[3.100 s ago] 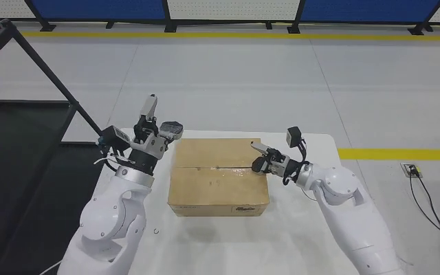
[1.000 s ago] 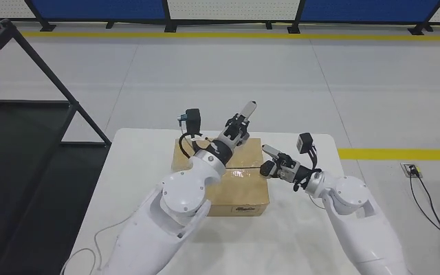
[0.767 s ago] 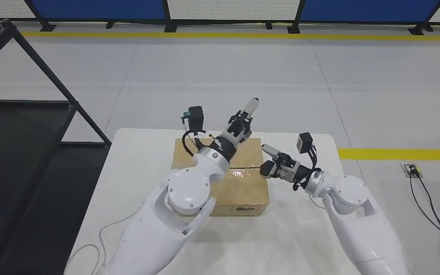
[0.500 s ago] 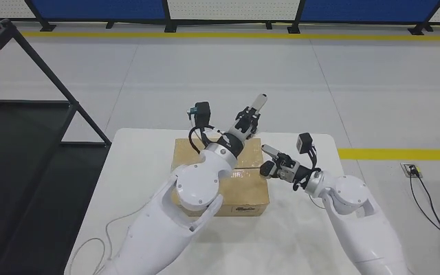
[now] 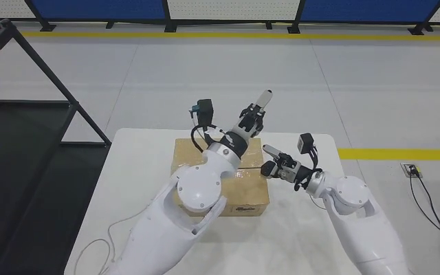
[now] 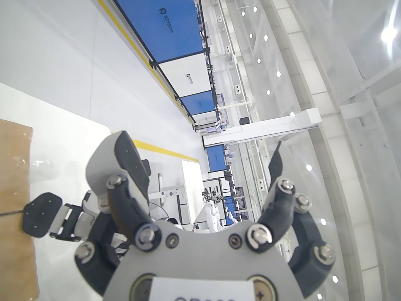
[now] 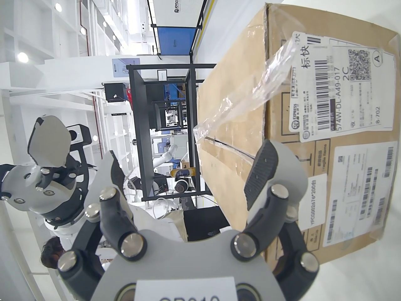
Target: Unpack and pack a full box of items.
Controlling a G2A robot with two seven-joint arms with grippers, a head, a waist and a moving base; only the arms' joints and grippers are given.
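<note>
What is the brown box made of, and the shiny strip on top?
The box looks like cardboard: dull brown, with paper labels stuck on. The strip seems to be clear plastic tape: see-through, glossy, crinkled, partly lifting off.

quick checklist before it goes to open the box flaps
1. Box flat on the table: ok.
2. Left gripper open, empty: ok.
3. Right gripper open, empty, at the end of the top seam: ok.
4. Tape off the box: not ok, a loose clear strip clings to its top.
5. Left arm clear of the flaps: not ok, it stretches over them.
6. Flaps unstuck: cannot tell.
</note>
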